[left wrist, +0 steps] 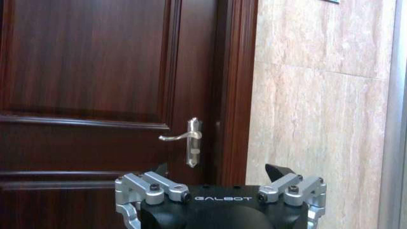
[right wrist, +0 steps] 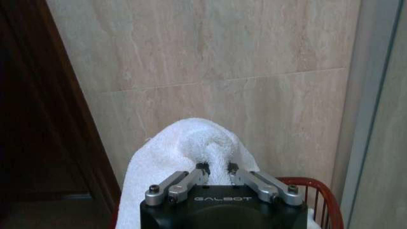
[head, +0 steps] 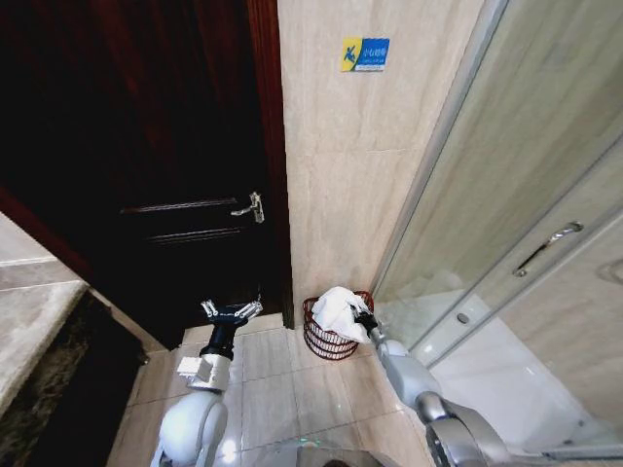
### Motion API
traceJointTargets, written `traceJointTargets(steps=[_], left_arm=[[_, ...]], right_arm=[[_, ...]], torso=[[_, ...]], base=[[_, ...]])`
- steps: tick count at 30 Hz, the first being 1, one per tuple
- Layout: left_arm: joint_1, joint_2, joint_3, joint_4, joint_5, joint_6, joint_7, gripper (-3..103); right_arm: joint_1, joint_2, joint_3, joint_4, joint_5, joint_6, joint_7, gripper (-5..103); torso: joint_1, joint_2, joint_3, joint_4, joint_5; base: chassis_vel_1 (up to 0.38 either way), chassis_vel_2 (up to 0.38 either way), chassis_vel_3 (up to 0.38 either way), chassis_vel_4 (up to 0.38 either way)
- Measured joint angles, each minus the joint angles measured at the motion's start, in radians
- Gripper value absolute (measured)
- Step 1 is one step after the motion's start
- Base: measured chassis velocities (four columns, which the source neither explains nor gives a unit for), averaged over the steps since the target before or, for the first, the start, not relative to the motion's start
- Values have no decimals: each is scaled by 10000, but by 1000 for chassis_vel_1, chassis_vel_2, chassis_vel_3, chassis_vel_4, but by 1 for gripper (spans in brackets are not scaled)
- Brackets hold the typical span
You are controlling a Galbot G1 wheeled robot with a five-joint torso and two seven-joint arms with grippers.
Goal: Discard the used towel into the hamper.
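Observation:
The hamper (head: pixel 329 342), a small round red-brown wire basket, stands on the floor against the beige wall beside the door frame; its rim (right wrist: pixel 321 191) also shows in the right wrist view. A white towel (head: pixel 338 309) hangs bunched over the hamper's opening, with my right gripper (head: pixel 364 319) shut on a fold of it. In the right wrist view the fingertips pinch the towel (right wrist: pixel 190 148) close together, right gripper (right wrist: pixel 216 168). My left gripper (head: pixel 232 311) is held open in the air in front of the dark door, with nothing between its fingers (left wrist: pixel 279 172).
A dark wooden door (head: pixel 156 175) with a metal lever handle (head: pixel 250 207) stands left of the hamper. A glass shower enclosure (head: pixel 526 214) with a bar handle (head: pixel 547 247) lies right of it. A stone counter edge (head: pixel 29 331) runs along the left. Tiled floor (head: pixel 282 379) lies between.

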Motion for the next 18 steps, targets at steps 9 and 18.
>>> traceJointTargets(steps=[9, 18], left_arm=[[0, 1, 0, 0, 0, 0, 0, 100], [0, 0, 0, -1, 0, 0, 0, 100]], right_arm=[[-352, -55, -85, 407, -465, -260, -5, 12], [-309, -68, 152, 410, -1269, -250, 327, 12]], torso=[[24, 52, 29, 0, 1], [249, 542, 291, 1, 1]], base=[[0, 0, 0, 0], [0, 0, 0, 0]])
